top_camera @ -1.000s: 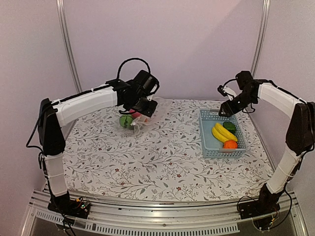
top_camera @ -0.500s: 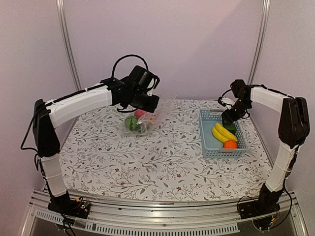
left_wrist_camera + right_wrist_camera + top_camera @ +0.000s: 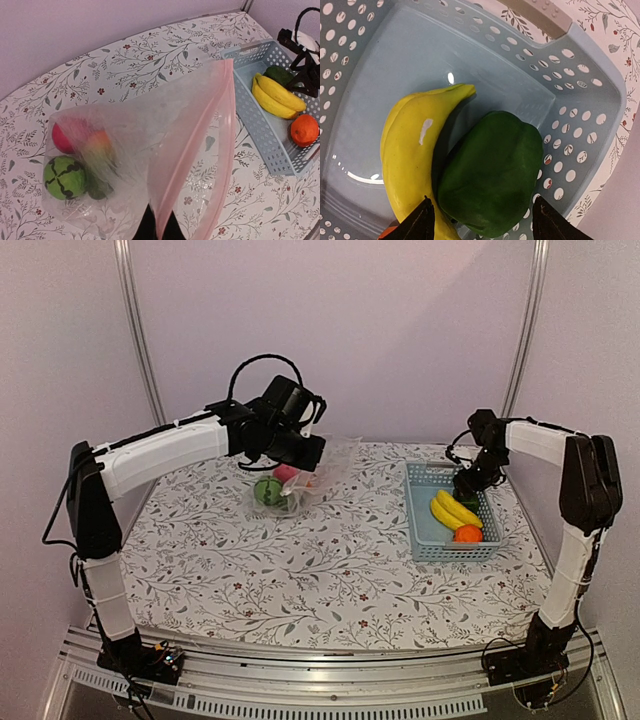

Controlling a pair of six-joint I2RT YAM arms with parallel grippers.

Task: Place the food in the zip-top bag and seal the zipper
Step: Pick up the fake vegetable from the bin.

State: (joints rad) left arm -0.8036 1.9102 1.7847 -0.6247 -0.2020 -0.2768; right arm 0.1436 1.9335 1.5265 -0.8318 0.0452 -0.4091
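Some food [image 3: 64, 177] bagged: my left end effector [image 3: 157, 227] pinches the zip-top bag [image 3: 150, 130], my right end effector [image 3: 481, 222] gapes empty above the dark green piece [image 3: 492, 170]; zipper [image 3: 220, 125] unsealed.

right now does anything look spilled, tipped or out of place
Nothing stands out. The left claw holds the bag by its edge, fruit inside; the bananas, orange and green pepper lie in the basket.

yellow bananas [image 3: 412, 150], green pepper [image 3: 492, 170], blue basket [image 3: 582, 87]
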